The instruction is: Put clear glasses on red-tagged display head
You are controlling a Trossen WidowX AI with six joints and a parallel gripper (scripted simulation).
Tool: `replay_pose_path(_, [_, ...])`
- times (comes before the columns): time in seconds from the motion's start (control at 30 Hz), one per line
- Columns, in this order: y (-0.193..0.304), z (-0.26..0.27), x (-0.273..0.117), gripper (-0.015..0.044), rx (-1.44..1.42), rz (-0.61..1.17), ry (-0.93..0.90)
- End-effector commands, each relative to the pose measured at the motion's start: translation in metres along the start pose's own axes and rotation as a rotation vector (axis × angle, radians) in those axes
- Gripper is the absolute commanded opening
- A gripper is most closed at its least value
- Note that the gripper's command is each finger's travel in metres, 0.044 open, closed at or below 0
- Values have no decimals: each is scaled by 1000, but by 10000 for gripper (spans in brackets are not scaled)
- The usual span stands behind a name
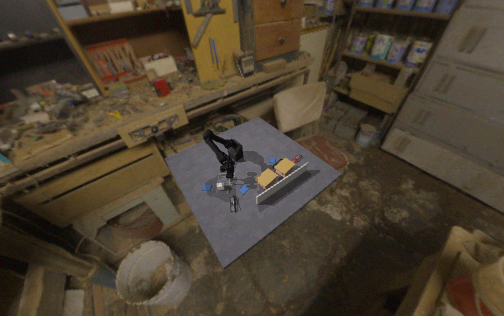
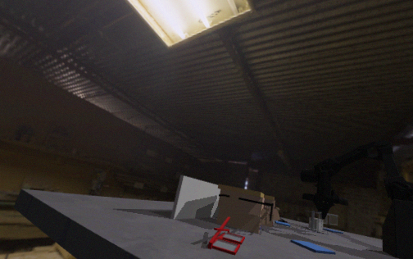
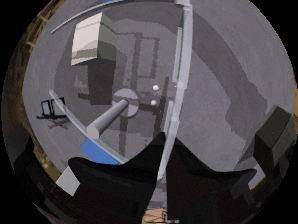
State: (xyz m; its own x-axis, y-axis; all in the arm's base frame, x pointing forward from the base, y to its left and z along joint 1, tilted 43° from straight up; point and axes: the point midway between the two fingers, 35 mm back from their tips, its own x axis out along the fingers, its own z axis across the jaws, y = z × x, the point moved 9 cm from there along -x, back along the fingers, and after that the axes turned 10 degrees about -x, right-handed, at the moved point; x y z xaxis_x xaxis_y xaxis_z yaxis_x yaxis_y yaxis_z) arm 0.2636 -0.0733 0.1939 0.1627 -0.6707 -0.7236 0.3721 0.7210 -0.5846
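My gripper (image 1: 229, 176) (image 2: 324, 217) (image 3: 165, 136) is shut on the clear glasses (image 2: 333, 220) (image 3: 183, 60), over the left part of the mat. The front of the glasses runs up from the fingertips in the wrist view; the pale temples curve away to the left. Two tan display heads stand to the right in the top view: a left head (image 1: 267, 178) (image 2: 268, 217) and a right head (image 1: 285, 167) (image 2: 242, 215). The right head wears dark glasses. I cannot make out which head has the red tag.
A white wall (image 1: 282, 184) (image 2: 192, 198) stands beside the heads. Red glasses (image 1: 297, 158) (image 2: 227, 239) lie near the right head. Dark glasses (image 1: 233, 204) (image 3: 52, 107), a white block (image 1: 220, 185) (image 3: 95, 37), a grey post (image 3: 110, 119) and blue tiles (image 1: 243, 189) (image 2: 313, 247) are on the mat.
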Motion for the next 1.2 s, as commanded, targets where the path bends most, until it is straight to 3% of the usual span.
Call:
replay_pose_path(0.0, [-4,-4,-1,0,-2,3,-3])
replay_pose_path(1.17, [-21,-16,-1,0,-2,2,-3])
